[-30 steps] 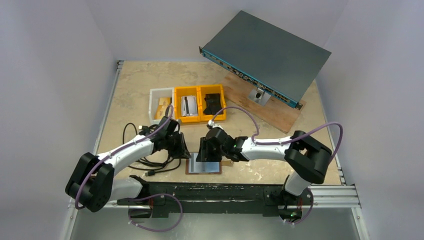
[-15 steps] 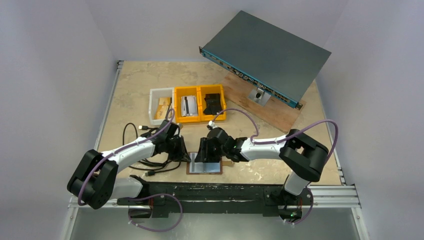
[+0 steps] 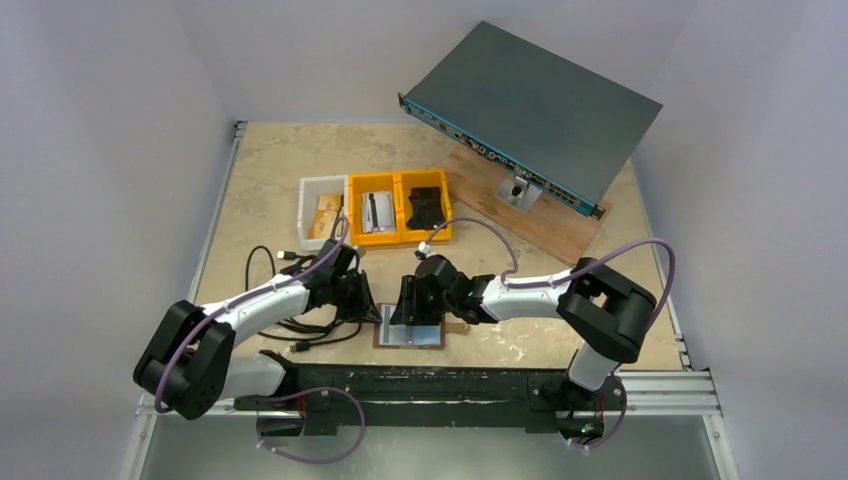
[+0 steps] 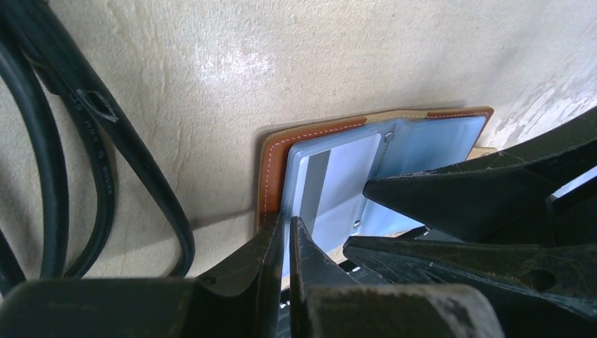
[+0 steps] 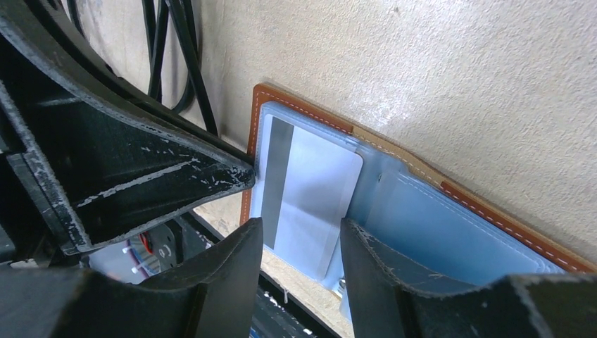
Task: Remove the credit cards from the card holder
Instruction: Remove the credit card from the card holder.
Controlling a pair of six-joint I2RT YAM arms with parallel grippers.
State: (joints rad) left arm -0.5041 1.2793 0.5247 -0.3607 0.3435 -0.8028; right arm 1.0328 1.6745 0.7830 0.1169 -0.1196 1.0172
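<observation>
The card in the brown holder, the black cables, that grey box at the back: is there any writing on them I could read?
card in the card holder: only a dark stripe shows, no print.
black cable plug: raised marks, too blurred to read.
network switch: markings along its front edge, too small to read.
The text "AWM" is legible on a black cable.
</observation>
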